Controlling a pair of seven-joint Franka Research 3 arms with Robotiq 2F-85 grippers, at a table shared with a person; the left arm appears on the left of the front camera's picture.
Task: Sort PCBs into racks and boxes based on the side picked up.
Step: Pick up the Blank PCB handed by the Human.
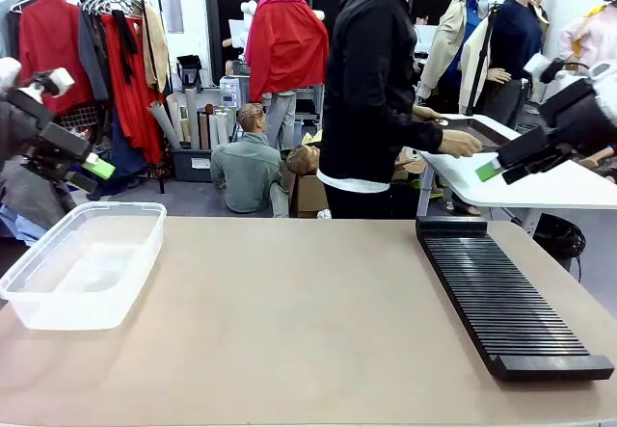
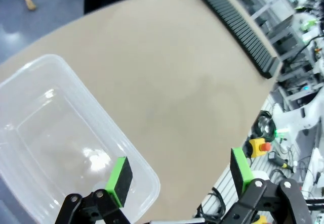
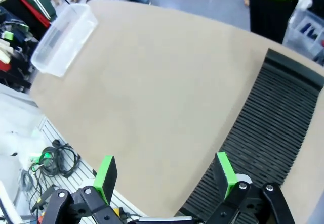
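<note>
Both claws hang with fingers spread wide and nothing between them. Seen from its wrist, the left gripper hovers over the near corner of the box. The right gripper hovers over the near end of the rack, whose slots run in close parallel lines. From the front, a person stands at the far edge, one hand over a white side table. On the table, the clear, round-cornered box sits at the left and the long black rack lies at the right, well apart.
</note>
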